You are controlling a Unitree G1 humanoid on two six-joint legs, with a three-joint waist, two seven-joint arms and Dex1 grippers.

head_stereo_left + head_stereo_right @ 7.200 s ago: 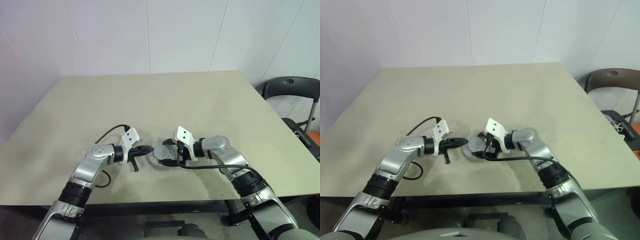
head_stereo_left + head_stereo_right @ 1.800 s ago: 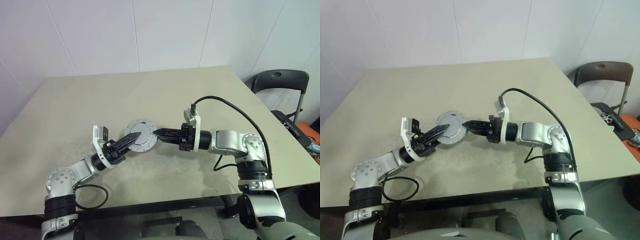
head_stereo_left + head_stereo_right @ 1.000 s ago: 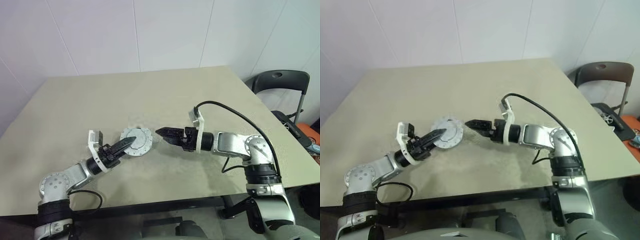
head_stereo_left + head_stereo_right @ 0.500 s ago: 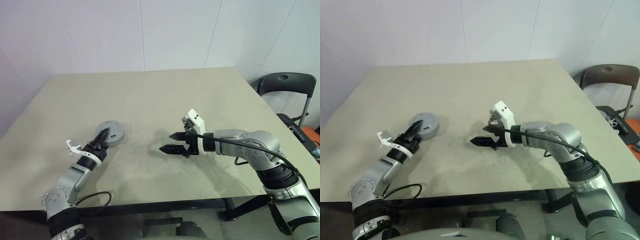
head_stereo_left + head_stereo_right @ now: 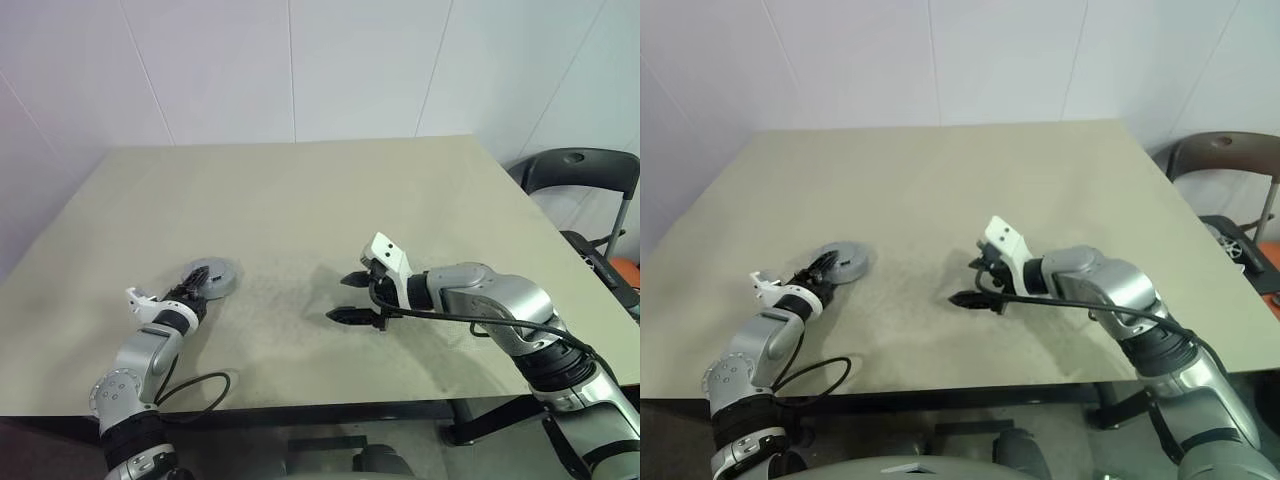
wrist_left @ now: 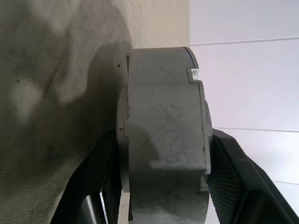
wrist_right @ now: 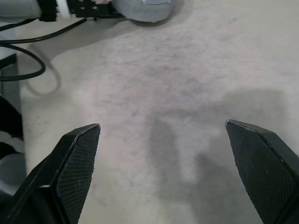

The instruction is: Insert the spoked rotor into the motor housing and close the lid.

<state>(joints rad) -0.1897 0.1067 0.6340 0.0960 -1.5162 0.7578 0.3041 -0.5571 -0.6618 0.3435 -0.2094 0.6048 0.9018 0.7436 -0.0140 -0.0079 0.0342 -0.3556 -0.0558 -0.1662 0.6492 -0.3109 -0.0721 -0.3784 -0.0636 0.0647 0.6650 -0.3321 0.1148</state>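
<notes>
Grey round motor housing (image 5: 213,277) with lid on, held just above the table's left side.

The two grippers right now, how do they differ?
The left gripper is shut on the closed motor housing, which is held just above the table; the right gripper is open and holds nothing. The left sits low at the table's left side; the right hovers over bare table near the middle. Both have two black fingers.

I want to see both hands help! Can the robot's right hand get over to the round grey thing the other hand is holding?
Probably yes. The right gripper hangs open above bare table, with nothing lying between it and the closed motor housing, which the left gripper holds.
</notes>
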